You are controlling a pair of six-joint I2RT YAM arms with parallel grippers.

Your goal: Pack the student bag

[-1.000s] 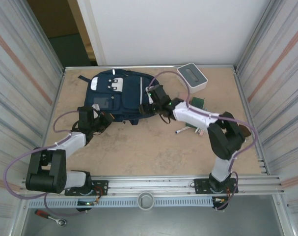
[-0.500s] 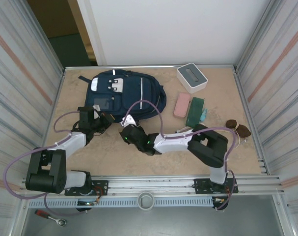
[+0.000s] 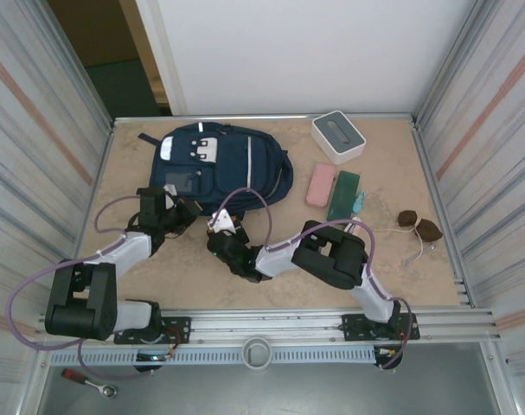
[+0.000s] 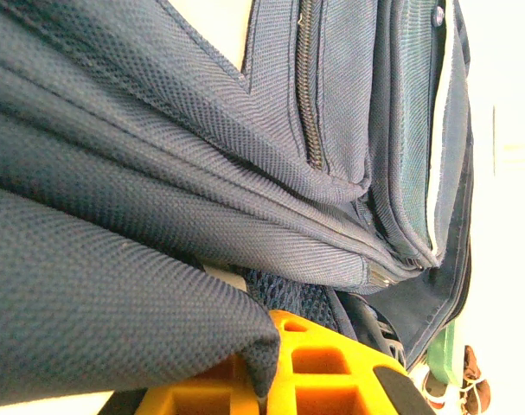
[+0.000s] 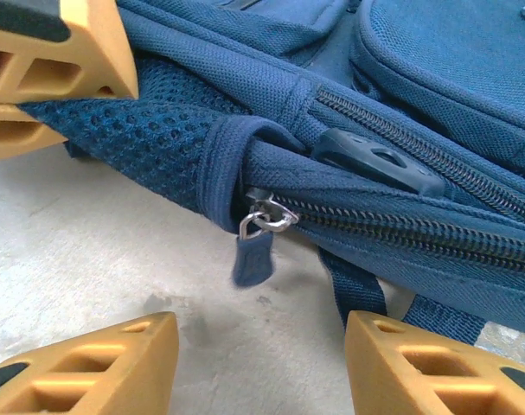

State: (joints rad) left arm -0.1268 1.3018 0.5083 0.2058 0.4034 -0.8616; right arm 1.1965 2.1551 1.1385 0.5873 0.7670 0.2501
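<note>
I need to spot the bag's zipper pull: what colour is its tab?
Navy blue tab, like the student bag; clearest in the right wrist view.

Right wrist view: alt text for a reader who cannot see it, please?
Closed zipper on a large navy-blue fabric backpack, its small navy pull tab dangling over the beige table. The right gripper sits open just short of the tab; the left gripper pinches the bag's mesh edge.

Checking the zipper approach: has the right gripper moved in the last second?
Yes. The right gripper swung away from the white box, towards the robot's left, to the near edge of the student bag.
</note>
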